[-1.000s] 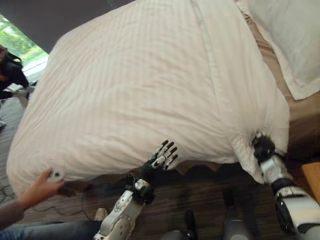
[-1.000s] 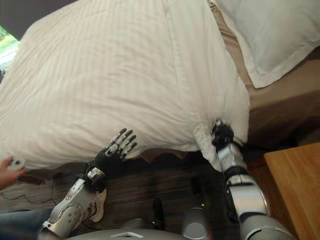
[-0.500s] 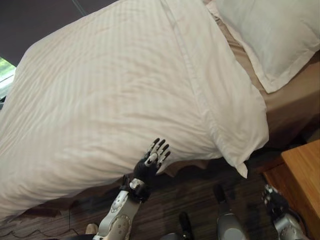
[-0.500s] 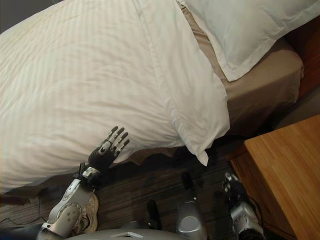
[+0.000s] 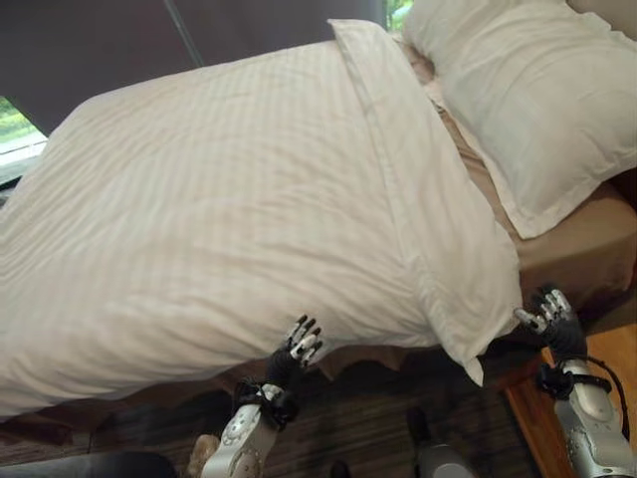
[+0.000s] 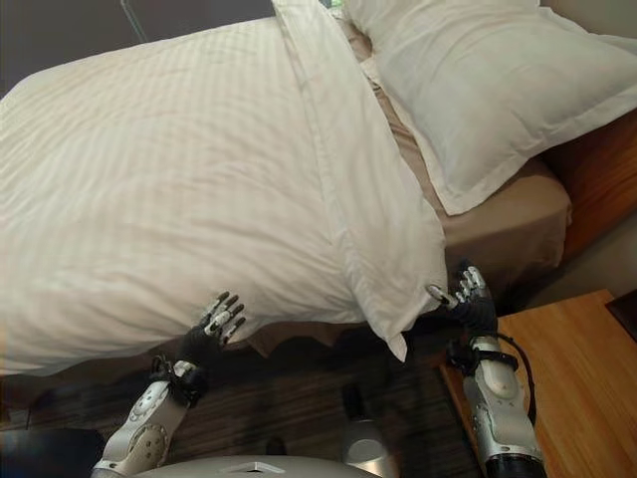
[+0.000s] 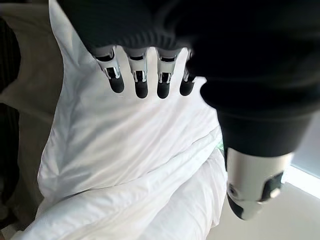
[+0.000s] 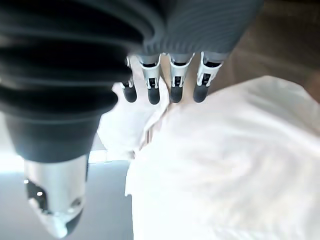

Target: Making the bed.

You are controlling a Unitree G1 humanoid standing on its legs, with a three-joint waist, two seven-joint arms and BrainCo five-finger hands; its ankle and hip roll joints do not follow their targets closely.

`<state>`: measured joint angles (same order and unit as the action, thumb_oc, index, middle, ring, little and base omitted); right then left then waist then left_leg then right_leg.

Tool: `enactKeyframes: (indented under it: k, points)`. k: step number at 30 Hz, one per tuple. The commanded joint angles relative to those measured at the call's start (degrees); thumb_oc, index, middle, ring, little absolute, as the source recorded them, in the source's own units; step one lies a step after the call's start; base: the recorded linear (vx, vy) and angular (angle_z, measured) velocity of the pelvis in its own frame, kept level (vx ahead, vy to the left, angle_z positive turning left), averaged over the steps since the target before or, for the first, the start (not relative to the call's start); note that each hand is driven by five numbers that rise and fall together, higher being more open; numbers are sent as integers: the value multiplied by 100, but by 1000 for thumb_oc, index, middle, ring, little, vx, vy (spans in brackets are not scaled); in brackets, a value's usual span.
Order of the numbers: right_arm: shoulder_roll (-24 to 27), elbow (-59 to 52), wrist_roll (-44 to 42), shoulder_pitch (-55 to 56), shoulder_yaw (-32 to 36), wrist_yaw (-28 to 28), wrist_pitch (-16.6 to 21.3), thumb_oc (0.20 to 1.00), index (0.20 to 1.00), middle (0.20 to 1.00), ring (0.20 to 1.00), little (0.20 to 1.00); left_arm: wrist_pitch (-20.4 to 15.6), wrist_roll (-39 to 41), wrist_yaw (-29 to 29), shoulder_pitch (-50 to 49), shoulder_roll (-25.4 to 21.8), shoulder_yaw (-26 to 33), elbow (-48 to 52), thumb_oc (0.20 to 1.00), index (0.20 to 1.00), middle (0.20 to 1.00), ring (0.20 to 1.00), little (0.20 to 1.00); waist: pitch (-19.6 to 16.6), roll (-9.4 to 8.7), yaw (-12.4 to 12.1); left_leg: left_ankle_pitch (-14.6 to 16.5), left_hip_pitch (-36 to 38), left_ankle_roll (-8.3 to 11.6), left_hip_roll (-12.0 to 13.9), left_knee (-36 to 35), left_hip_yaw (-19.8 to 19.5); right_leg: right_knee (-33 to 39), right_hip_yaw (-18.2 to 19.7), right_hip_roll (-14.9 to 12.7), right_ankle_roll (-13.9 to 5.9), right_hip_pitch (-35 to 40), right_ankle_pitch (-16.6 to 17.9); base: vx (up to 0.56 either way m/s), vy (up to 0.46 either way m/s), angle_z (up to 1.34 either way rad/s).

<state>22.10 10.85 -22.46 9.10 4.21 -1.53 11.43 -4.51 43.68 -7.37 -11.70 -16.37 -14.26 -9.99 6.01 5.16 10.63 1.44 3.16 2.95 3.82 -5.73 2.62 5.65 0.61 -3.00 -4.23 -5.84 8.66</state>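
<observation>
Duvet (image 5: 229, 199) lies spread over the bed (image 6: 518, 219), its near corner drooping off the side next to the pillow (image 5: 537, 100). Left hand (image 5: 297, 349) and right hand (image 6: 472, 304) both have fingers apart, holding nothing. Looks soft, bulky, light: pinch the hem at the corner

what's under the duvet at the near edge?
A tan sheet shows past the duvet beside the pillow, and a tan strip hangs below its near hem. The rest of the bed is covered.
</observation>
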Motion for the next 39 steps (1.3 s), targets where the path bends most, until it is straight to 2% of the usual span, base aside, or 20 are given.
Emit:
enactKeyframes:
  k: [1, 10, 13, 15, 17, 18, 19, 22, 23, 24, 25, 26, 28, 32, 33, 34, 35, 36, 38, 39]
  points:
    - [-154, -351, 96, 62, -586, 242, 138, 1000, 1000, 1000, 1000, 1000, -224, -286, 66, 17, -158, 107, 74, 1000, 1000, 1000, 1000, 1000, -267, -335, -125, -70, 47, -310, -387, 73, 55, -421, 387, -65, -242, 247, -520, -38, 11, 11]
    - [-64, -449, -147, 77, -1225, 591, 83, 1000, 1000, 1000, 1000, 1000, -492, -213, 285, -113, -184, 335, 337, 1000, 1000, 1000, 1000, 1000, -227, -487, -748, -237, -12, -253, -310, 110, -668, -420, -312, -165, -143, 589, -726, -23, -83, 35]
    - [120, -530, -345, -83, -1248, 488, 192, 1000, 1000, 1000, 1000, 1000, -661, -11, 448, -218, -215, 702, 500, 1000, 1000, 1000, 1000, 1000, 161, -537, -1241, -571, -827, 86, -465, 781, -1289, -380, -1044, -301, -29, 684, -845, -248, -126, 121]
    - [188, -566, -373, -85, -1142, 434, 221, 1000, 1000, 1000, 1000, 1000, -729, 27, 586, -312, -135, 928, 532, 1000, 1000, 1000, 1000, 1000, 264, -564, -1365, -671, -1085, 124, -413, 722, -1188, -457, -1327, -423, -94, 565, -812, -275, 29, 200]
    - [196, -577, -329, -94, -1077, 390, 222, 1000, 1000, 1000, 1000, 1000, -729, 40, 604, -315, -63, 1008, 506, 1000, 1000, 1000, 1000, 1000, 269, -589, -1309, -619, -1123, 98, -252, 844, -861, -513, -1423, -534, -108, 447, -762, -307, 133, 112]
    - [192, -621, -338, -90, -1002, 309, 211, 1000, 1000, 1000, 1000, 1000, -821, 149, 581, -230, 118, 1230, 453, 1000, 1000, 1000, 1000, 1000, 301, -659, -1147, -470, -548, 201, 561, 1842, -462, -639, -1695, -869, -84, 192, -569, -330, 166, 82]
    - [192, -623, -339, -91, -1001, 309, 210, 1000, 1000, 1000, 1000, 1000, -821, 149, 582, -228, 119, 1231, 454, 1000, 1000, 1000, 1000, 1000, 296, -663, -1132, -482, -566, 199, 551, 1843, -476, -634, -1709, -879, -86, 188, -560, -441, 252, 80]
    - [86, -634, -473, 58, -891, 228, 185, 1000, 1000, 1000, 1000, 1000, -849, 125, 743, 4, 46, 1297, 532, 1000, 1000, 1000, 1000, 1000, 169, -542, -783, -988, 276, 406, 1448, 1935, -124, -889, -2055, -1261, -172, -132, -408, -228, 325, 48]
    - [60, -641, -512, 122, -852, 205, 159, 1000, 1000, 1000, 1000, 1000, -823, 132, 752, 34, 30, 1310, 523, 1000, 1000, 1000, 1000, 1000, 124, -491, -698, -981, 462, 500, 1547, 1750, -9, -933, -2122, -1366, -238, -173, -387, -209, 408, 48]
    - [29, -662, -517, 192, -778, 196, 149, 1000, 1000, 1000, 1000, 1000, -812, 127, 755, 104, 18, 1307, 555, 1000, 1000, 1000, 1000, 1000, 65, -443, -616, -902, 614, 600, 1610, 1574, 132, -956, -2202, -1507, -328, -239, -316, -268, 515, 124]
    - [-17, -743, -498, 337, -483, 124, 127, 1000, 1000, 1000, 1000, 1000, -773, 138, 727, 271, -62, 1288, 614, 1000, 1000, 1000, 1000, 1000, -88, -349, -491, -334, 690, 671, 1580, 981, 598, -878, -2376, -1889, -662, -275, 68, -207, 402, 129]
    - [-17, -743, -498, 337, -482, 124, 127, 1000, 1000, 1000, 1000, 1000, -773, 138, 727, 271, -62, 1288, 614, 1000, 1000, 1000, 1000, 1000, -88, -349, -491, -334, 691, 671, 1579, 981, 598, -877, -2375, -1890, -663, -275, 69, -257, 677, 144]
    - [-90, -545, -194, 354, -181, -51, 110, 1000, 1000, 1000, 1000, 1000, -747, -223, 611, 387, -307, 1228, 575, 1000, 1000, 1000, 1000, 1000, -128, -426, -473, 322, 684, 604, 1067, 324, 783, -443, -2610, -2380, -1004, -193, 772, -198, 658, 162]
    - [-433, -364, -408, 382, -28, -162, 187, 1000, 1000, 1000, 1000, 1000, -798, -581, 676, 368, -493, 1296, 521, 1000, 1000, 1000, 1000, 1000, -81, -554, -312, 400, 564, 378, 697, 81, 589, -234, -1915, -2447, -1077, -292, 1430, -136, 430, 75]
    - [-508, -361, -656, 372, -161, -26, 155, 1000, 1000, 1000, 1000, 1000, -878, -670, 717, 343, -637, 1301, 483, 1000, 1000, 1000, 1000, 1000, 31, -504, -167, 337, 463, 160, 501, 104, 425, -848, -538, -1895, -892, -444, 841, -170, 570, 104]
    - [-491, -418, -770, 367, -228, 144, 138, 1000, 1000, 1000, 1000, 1000, -882, -783, 695, 306, -642, 1324, 519, 1000, 1000, 1000, 1000, 1000, 59, -443, -65, 250, 412, 69, 399, 102, 286, -1283, 188, -1305, -752, -486, 491, -238, 913, 102]
    - [-300, -485, -599, 405, -297, 328, 113, 1000, 1000, 1000, 1000, 1000, -801, -765, 558, 150, -547, 1303, 593, 1000, 1000, 1000, 1000, 1000, 83, -329, -80, 119, 316, -145, 173, 84, 77, -1811, 151, -556, -519, -401, -257, -131, 568, 42]
    - [-298, -485, -599, 404, -299, 328, 113, 1000, 1000, 1000, 1000, 1000, -799, -766, 559, 147, -545, 1305, 596, 1000, 1000, 1000, 1000, 1000, 73, -329, -71, 107, 300, -142, 171, 81, 69, -1817, 145, -559, -516, -416, -256, -121, 490, 61]
    - [-154, -388, -390, 339, -497, 380, 95, 1000, 1000, 1000, 1000, 1000, -725, -847, 547, 2, -407, 1189, 669, 1000, 1000, 1000, 1000, 1000, -4, -313, -132, -34, 137, -366, -227, 73, -130, -2052, -56, 360, -161, -439, -863, -100, 355, 89]
    - [-152, -386, -390, 341, -500, 380, 97, 1000, 1000, 1000, 1000, 1000, -724, -847, 547, -5, -406, 1190, 673, 1000, 1000, 1000, 1000, 1000, -6, -312, -125, -27, 142, -365, -226, 73, -135, -2059, -61, 359, -158, -434, -876, -82, 282, 52]
